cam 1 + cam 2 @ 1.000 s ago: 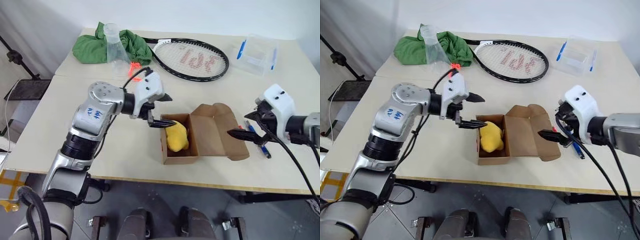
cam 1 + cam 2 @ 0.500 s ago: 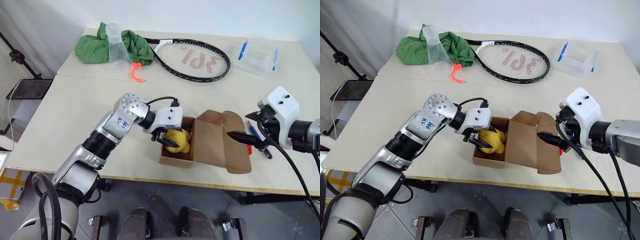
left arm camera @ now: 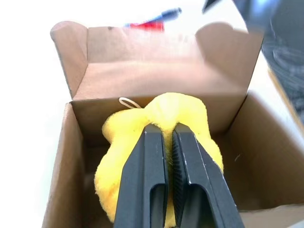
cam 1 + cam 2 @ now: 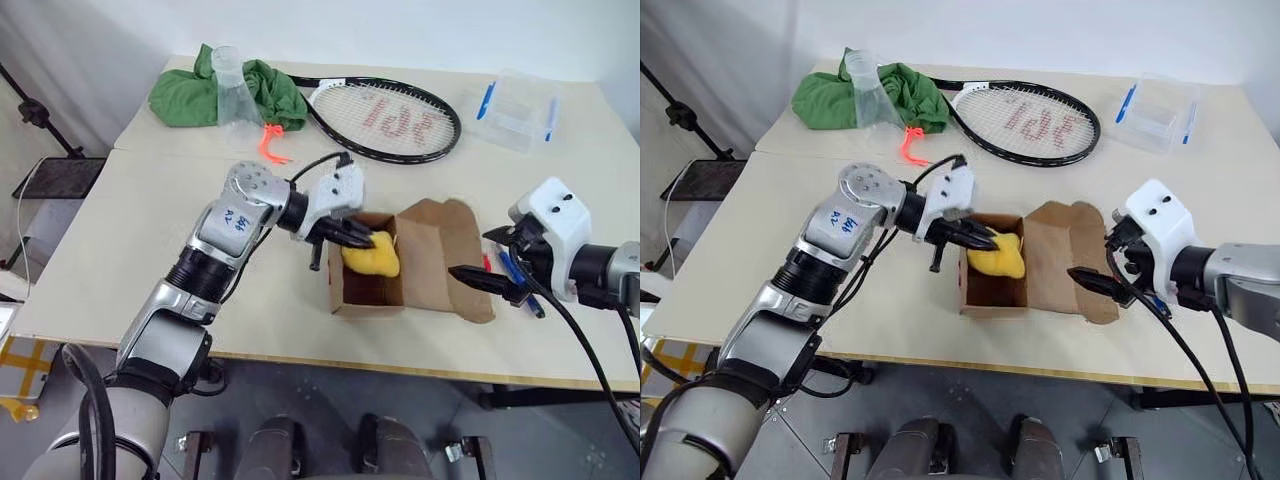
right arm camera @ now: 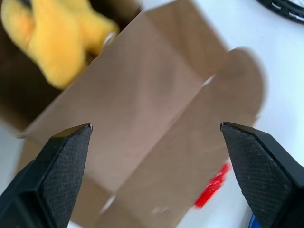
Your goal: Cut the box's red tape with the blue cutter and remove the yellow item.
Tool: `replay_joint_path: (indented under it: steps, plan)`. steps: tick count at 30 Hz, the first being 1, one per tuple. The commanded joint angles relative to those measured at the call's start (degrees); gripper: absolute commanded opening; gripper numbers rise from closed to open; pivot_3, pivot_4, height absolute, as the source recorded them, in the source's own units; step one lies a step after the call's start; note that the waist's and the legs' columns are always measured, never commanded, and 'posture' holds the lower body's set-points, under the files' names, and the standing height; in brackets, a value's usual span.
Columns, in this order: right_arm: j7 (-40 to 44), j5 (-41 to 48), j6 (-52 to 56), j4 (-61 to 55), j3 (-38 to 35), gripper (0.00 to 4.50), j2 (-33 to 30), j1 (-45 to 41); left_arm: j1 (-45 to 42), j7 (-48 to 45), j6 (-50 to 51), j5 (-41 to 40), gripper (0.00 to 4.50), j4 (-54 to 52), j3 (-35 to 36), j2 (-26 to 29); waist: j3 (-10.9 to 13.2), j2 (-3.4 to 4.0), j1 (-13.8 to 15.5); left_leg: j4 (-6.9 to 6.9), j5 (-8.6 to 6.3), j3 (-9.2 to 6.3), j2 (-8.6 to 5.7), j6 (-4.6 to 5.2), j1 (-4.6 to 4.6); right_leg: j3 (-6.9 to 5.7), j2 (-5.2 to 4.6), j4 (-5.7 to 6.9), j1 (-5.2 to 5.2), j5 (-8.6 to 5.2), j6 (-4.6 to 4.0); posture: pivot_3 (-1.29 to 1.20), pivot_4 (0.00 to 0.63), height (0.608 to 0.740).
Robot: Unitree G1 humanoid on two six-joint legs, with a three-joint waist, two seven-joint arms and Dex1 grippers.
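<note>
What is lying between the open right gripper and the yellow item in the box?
The box's opened lid flap lies between the right gripper and the yellow item, as the left eye view shows. The left gripper holds the item.

the box sits near the table's front edge, lid folded out to the right. the yellow item lies inside it. the blue cutter and red tape lie just right of the lid. behind, a racket, with cloth at far left and a container at far right.
</note>
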Motion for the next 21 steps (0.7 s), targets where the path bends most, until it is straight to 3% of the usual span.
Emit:
replay_joint_path:
  steps: [1,10,17,21]
  plan:
    - [2.32,-1.59,-3.28,0.39,-0.75,4.5,0.19,-0.91,-2.45,5.29,3.98,-5.46,0.02,-3.66,7.59,-1.86,0.0,0.0,0.02,0.01,0.0,-0.02,0.01,0.0,-0.02,-0.01,0.0,0.0,0.0,0.0,0.0,0.0,0.15,0.74]
    - [10.38,-5.95,-10.58,4.69,2.05,4.5,0.08,-2.65,-0.54,12.02,11.92,-9.48,0.02,-9.24,14.7,1.61,0.0,-0.01,-0.04,0.01,0.0,-0.01,-0.01,0.0,0.02,0.0,-0.01,0.03,0.0,0.0,0.0,0.0,0.15,0.74]
    - [21.04,-9.03,-23.56,7.36,-0.06,4.5,2.33,-0.55,3.63,18.11,7.59,3.86,0.02,-6.41,8.5,14.58,0.0,0.0,-0.46,-0.09,0.01,0.01,-0.3,-0.01,0.11,0.01,0.01,0.02,0.01,0.0,0.0,0.0,0.15,0.74]
    - [24.97,-12.5,-29.38,11.63,0.32,4.5,2.61,-0.1,8.92,22.96,9.49,7.23,0.02,-6.31,12.61,22.13,0.02,-0.03,-0.66,-0.06,0.01,0.01,-0.31,-0.02,0.08,0.02,0.0,0.02,0.0,0.0,0.0,0.0,0.15,0.74]
